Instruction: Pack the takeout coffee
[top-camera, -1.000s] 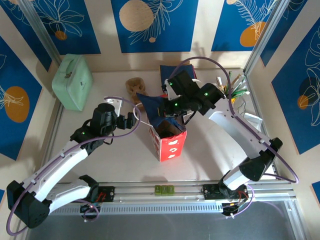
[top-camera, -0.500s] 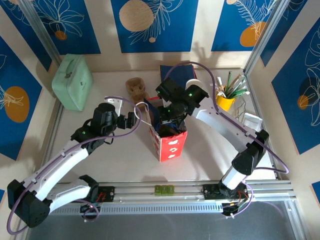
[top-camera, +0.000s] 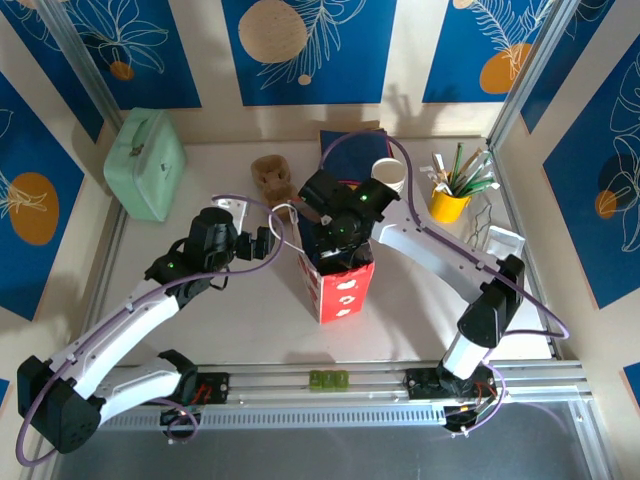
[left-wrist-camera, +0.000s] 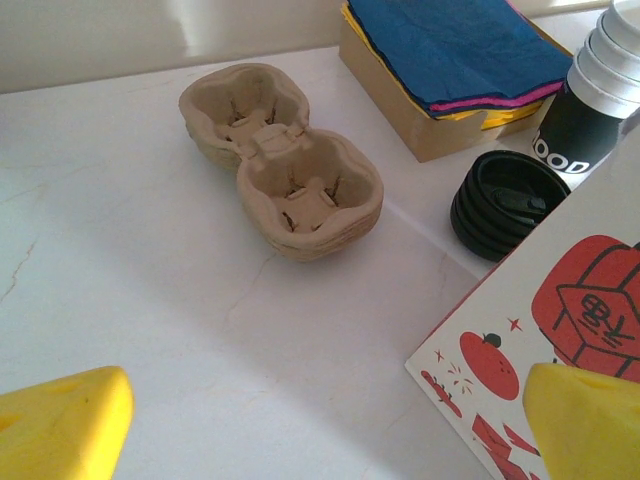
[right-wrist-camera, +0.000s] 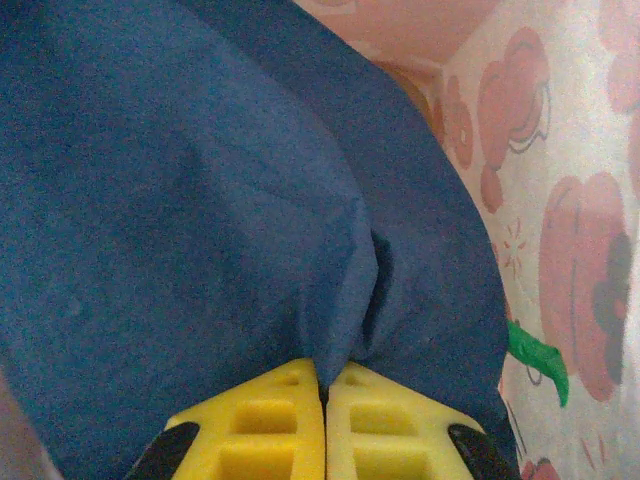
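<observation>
Two arms bent toward bag (top-camera: 346, 287), left gripper (top-camera: 270, 242) spread wide beside it, right gripper (right-wrist-camera: 322, 386) down inside, pinching napkin (right-wrist-camera: 180, 200).

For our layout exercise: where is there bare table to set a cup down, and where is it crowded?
Bare table between the mint case and the pulp cup carrier, and in front of the printed bag. Crowded back right: napkin box, cup stack, yellow cup.

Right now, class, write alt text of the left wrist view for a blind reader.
A pulp two-cup carrier lies empty on a white table, near black lids, a napkin box and a red-printed bag; yellow jaws stand wide open below.
</observation>
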